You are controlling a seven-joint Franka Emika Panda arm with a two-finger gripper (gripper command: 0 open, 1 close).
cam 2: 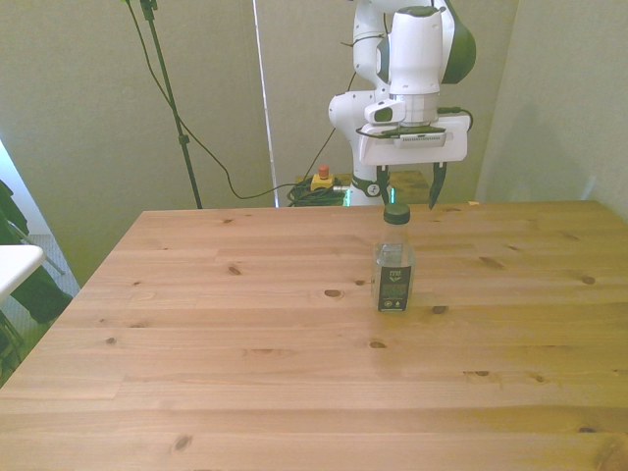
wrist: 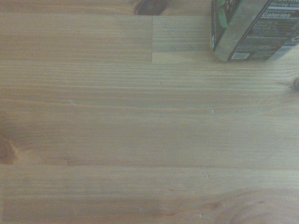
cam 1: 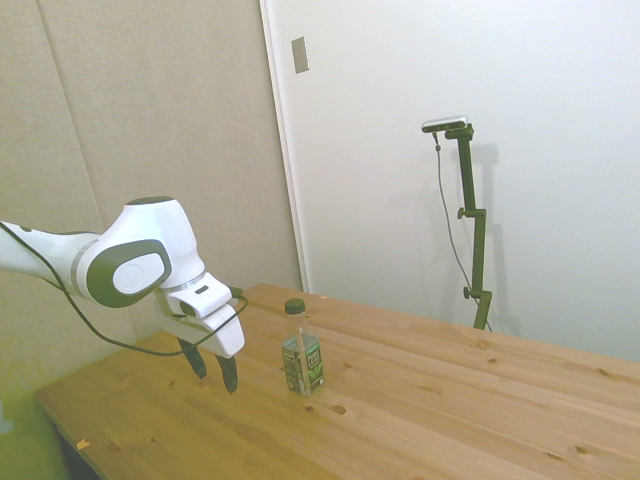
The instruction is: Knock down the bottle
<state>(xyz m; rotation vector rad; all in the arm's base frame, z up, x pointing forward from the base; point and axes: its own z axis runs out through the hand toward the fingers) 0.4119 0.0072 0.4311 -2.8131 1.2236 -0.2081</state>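
The bottle (cam 1: 302, 350) stands upright on the wooden table (cam 1: 420, 400), clear plastic with a dark green cap and a green-and-white label. In the front view the bottle (cam 2: 394, 263) is near the table's middle, a little toward the far edge. My gripper (cam 1: 212, 368) hangs just above the tabletop to the left of the bottle in the side view, a short gap away and not touching it. Its dark fingers point down and stand apart, open and empty; the front view shows the gripper (cam 2: 407, 186) behind the bottle. The wrist view catches the bottle's base and label (wrist: 252, 28).
The wooden table (cam 2: 245, 343) carries only the bottle. A yellow box with a red button (cam 2: 322, 180) and cables lie on the floor behind the table. A white object (cam 2: 15, 265) pokes in at the front view's left edge.
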